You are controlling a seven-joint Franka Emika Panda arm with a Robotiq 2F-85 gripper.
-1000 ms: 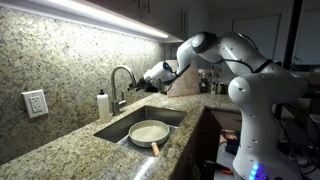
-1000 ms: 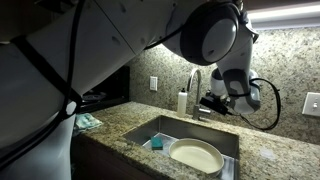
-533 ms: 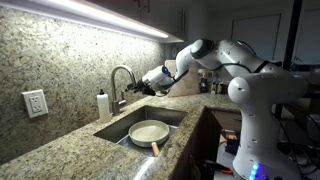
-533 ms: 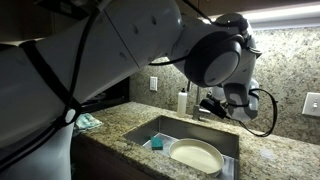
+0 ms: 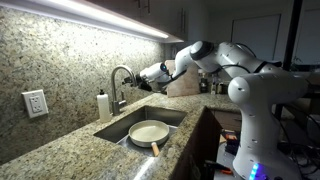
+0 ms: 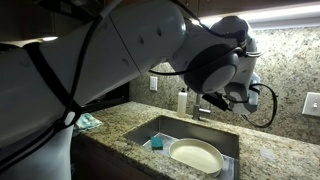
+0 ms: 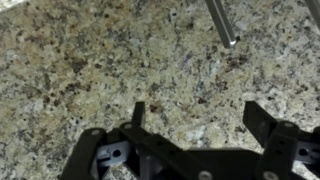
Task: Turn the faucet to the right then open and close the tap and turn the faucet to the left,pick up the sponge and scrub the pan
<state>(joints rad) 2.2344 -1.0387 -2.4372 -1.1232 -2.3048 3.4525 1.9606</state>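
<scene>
Currently the black two-finger gripper [image 7: 195, 110] is spread fully wide with nothing between the fingers. The wrist view has it facing speckled brown-grey granite, and a slim round silver metal rod [image 7: 222, 22] comes in from the top edge.

In an exterior view the gripper sits just beside the outlet end of the tall silver gooseneck faucet [image 5: 121, 68]; can't tell if it touches. A white plastic soap bottle [image 5: 103, 105] stands upright near the faucet's base, against the wall.

The rectangular brushed-steel sink [image 6: 170, 127] is sunk into the polished granite countertop [image 5: 60, 150]. The round shallow cream-white pan [image 5: 149, 131] lies flat in the basin, with its short tan wooden handle pointing toward the front rim. The small teal rectangular sponge [image 6: 156, 143] is also in the basin, just beside the pan's rim; contact unclear.

The same mottled granite runs up the backsplash [image 5: 70, 60], glossy under a bright under-cabinet light strip [image 5: 90, 14]. A white wall outlet [image 5: 35, 103] is on the backsplash, well apart from the faucet. The glossy white arm [image 5: 240, 50], with rounded joints, stretches over the counter — the room beyond it is dim.
</scene>
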